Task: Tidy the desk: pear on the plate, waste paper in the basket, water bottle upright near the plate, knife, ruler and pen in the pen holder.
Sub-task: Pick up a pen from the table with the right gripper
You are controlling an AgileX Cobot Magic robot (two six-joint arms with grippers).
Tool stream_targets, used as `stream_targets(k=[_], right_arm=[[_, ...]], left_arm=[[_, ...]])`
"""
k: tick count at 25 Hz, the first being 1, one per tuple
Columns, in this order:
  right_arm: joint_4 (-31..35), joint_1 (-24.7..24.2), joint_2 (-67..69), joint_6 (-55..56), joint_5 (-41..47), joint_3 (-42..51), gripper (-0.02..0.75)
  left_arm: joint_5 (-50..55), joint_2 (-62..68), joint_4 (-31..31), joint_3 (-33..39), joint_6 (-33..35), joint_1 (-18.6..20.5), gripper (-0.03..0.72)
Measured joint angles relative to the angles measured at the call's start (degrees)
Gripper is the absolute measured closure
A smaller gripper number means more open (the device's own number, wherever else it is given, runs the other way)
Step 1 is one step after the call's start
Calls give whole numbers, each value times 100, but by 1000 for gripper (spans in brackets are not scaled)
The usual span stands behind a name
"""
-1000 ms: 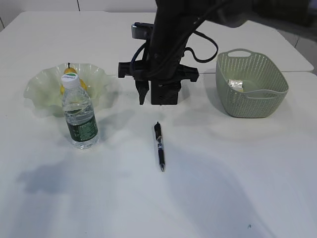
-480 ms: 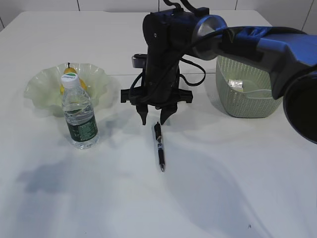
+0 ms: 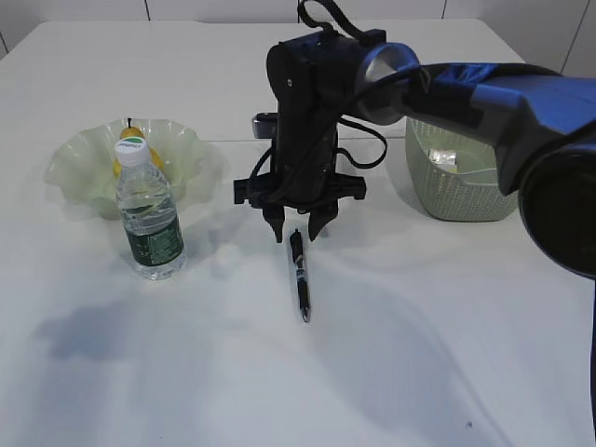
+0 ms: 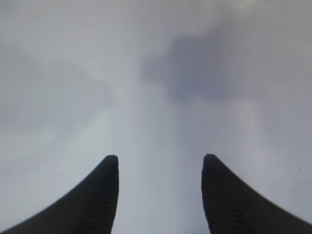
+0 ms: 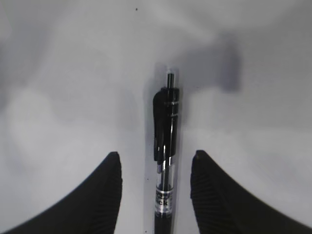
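Counting: one pen (image 3: 299, 276), bottle (image 3: 149, 216), basket (image 3: 484, 200).

A second white table (image 3: 168, 70) adjoins behind, below a pale panelled wall (image 3: 214, 9).

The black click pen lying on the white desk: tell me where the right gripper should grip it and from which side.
Grip the black click pen on its barrel just below the clip, coming straight down from above. It lies flat on the white desk, so only its underside is blocked. The right gripper hangs open over the clip end, one finger on each side of the barrel in the wrist view.
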Motion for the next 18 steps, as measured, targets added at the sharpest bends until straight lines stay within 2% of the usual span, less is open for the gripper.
stream_targets(k=[18], right_arm=[[-93, 0, 279, 36, 0, -14, 394]], left_arm=[[-8, 0, 0, 0, 0, 0, 304]])
